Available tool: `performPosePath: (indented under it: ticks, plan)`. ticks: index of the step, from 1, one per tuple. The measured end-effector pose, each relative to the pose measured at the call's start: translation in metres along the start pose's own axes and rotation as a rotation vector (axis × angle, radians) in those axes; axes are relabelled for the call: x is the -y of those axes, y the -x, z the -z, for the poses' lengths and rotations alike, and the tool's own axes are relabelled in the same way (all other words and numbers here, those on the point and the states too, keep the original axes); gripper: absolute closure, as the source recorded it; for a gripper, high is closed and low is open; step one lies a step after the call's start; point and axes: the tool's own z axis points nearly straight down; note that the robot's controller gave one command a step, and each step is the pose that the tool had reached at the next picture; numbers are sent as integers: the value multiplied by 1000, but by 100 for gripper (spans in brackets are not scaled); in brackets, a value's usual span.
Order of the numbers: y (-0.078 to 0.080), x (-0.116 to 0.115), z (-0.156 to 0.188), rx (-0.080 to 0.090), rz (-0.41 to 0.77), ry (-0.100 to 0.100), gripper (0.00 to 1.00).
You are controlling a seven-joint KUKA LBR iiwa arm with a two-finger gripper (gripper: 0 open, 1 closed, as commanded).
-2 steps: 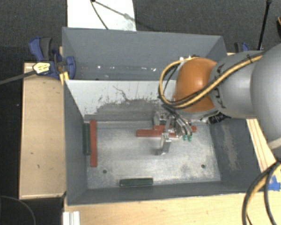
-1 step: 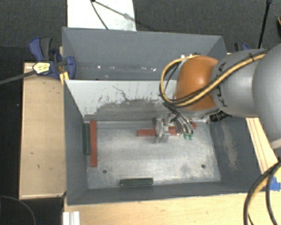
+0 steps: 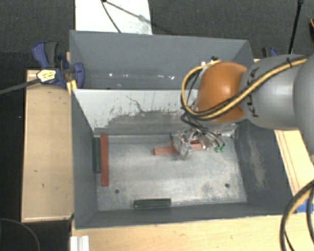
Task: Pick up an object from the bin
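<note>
Camera view: gripper (image 3: pixel 191 144) low over the middle-right floor of the bin (image 3: pixel 146 61), at the right end of a small reddish-brown stick (image 3: pixel 164 151). Whether it is open or closed cannot be told. Red bar (image 3: pixel 104 163) along the left wall; dark bar (image 3: pixel 152 203) near the front.

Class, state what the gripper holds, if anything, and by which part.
Cannot be told: the gripper is over the right end of the small reddish stick near the middle; whether it grips it is unclear.
</note>
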Motion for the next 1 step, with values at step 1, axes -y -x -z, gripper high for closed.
performPosePath:
  ticks: [1]
  plan:
    - [-3,0,-3,-11,-2,1,0]
